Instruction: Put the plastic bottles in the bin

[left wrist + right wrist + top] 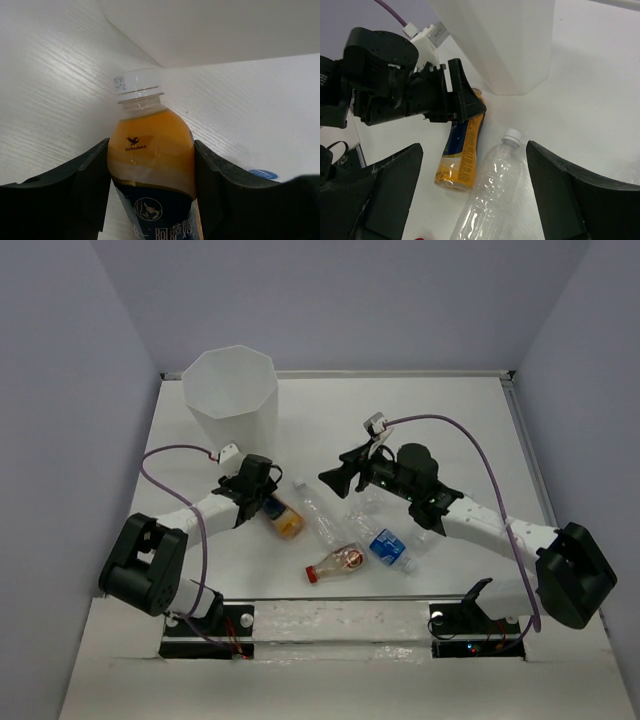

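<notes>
An orange bottle [286,521] with a white cap and dark blue label lies on the table, and my left gripper [262,492] is shut on it. In the left wrist view both black fingers [90,185] press the sides of the orange bottle [151,150]. My right gripper [335,478] hovers open over a clear crinkled bottle [320,517]. From the right wrist the clear bottle [492,185] lies between the wide jaws, untouched, beside the orange bottle [462,155]. The white faceted bin [232,390] stands at the far left.
A red-capped bottle [335,564] and a blue-labelled bottle [391,549] lie near the front middle. Another clear bottle [368,503] lies partly under the right arm. The bin wall [510,40] rises just beyond the left gripper [445,97].
</notes>
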